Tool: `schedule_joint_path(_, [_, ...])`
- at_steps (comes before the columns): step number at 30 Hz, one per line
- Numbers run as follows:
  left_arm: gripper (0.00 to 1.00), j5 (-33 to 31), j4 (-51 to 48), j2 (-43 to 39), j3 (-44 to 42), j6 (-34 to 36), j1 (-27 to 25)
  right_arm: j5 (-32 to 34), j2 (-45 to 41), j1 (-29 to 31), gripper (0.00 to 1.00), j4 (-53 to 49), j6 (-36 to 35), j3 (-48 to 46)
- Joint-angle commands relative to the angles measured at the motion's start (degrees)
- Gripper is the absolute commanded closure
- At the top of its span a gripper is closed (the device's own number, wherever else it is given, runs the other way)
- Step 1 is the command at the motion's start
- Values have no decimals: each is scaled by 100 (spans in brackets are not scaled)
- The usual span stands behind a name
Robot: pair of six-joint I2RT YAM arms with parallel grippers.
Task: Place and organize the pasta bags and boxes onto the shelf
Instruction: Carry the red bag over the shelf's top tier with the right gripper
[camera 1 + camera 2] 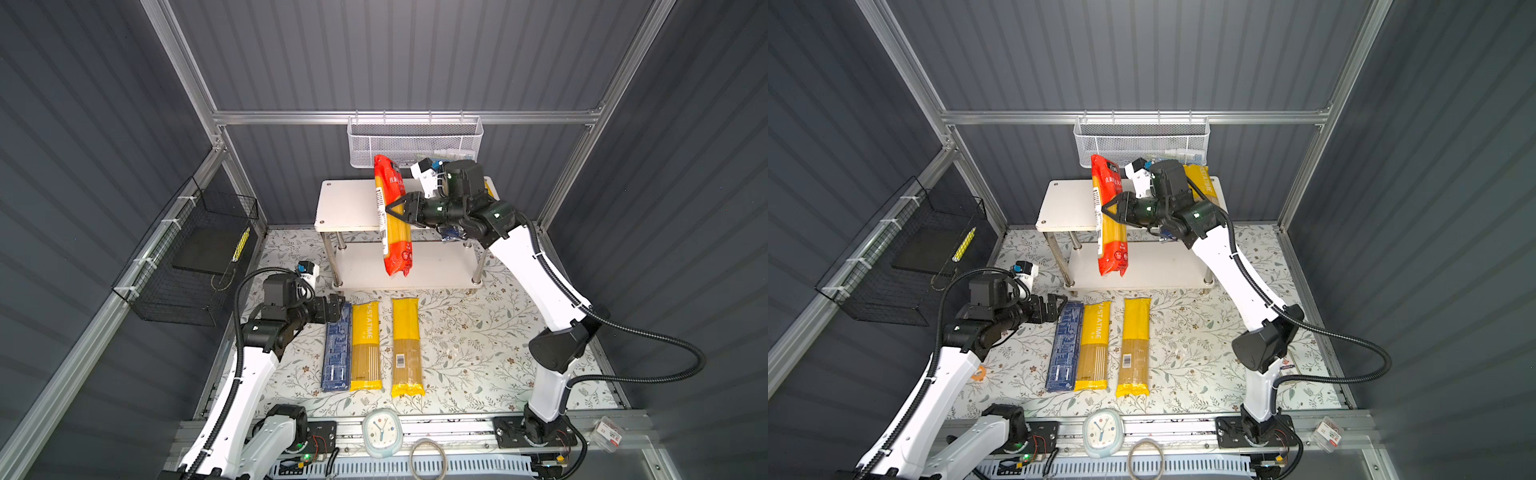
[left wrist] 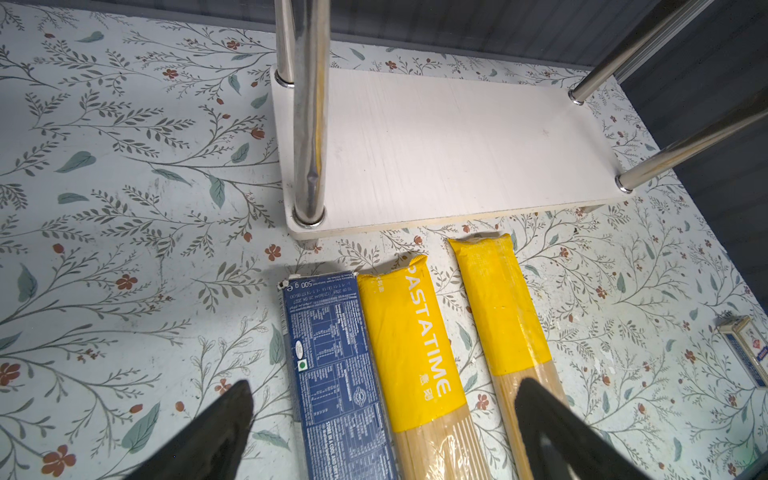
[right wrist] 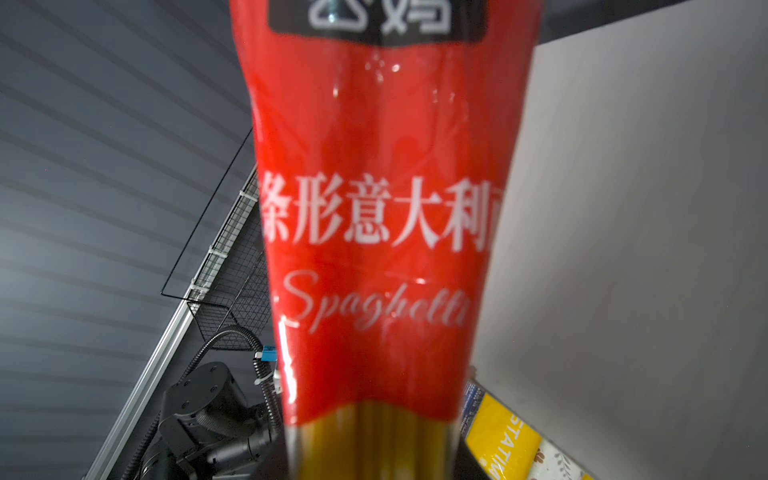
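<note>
Right gripper (image 1: 390, 210) pinches the red bag (image 1: 399, 253) mid-length by the shelf (image 1: 349, 203); left gripper (image 2: 384, 384) hangs spread over the dark-blue carton (image 1: 336, 353)

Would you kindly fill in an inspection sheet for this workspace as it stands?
Surface: floral table, covering lying flat.
Job's things: red bag held over the shelf; blue carton, PASTATIME bag and plain yellow bag lying on the table; third yellow bag on the top tier.
Clutter: clock, cable ring, small box along the front rail.
Grippers: left gripper open by the carton's end; right gripper shut on the red bag.
Cables: black conduits loop along both arms.
Surroundings: white mesh basket, black wire basket on the walls.
</note>
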Motion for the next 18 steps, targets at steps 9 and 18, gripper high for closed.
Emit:
schedule_joint_path(9, [1,-11,-117,-122,155,104,-19,-160,519,-293,66,614,259,1077])
schedule_joint_path(18, [1,-52,-118,-150,167,136,-19,-77,876,-453,63,578,267,1386])
